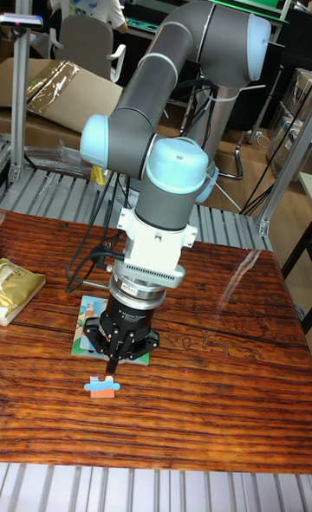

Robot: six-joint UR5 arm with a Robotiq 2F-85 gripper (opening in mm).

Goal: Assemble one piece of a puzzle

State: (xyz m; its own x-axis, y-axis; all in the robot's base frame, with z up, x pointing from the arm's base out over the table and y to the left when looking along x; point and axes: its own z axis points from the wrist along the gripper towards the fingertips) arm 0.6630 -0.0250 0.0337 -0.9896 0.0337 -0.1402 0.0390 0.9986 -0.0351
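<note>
Claw [113, 365] just above loose puzzle piece [102, 385]

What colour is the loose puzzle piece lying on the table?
Light blue on top, orange-red below: the puzzle piece, in the tall fixed view.

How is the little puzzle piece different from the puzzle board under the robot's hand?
The piece is small, and the board is bigger. The piece lies fully in view, while the gripper hides much of the board. The piece has knobby edges; the board's look straight. Both lie flat on the table.
</note>
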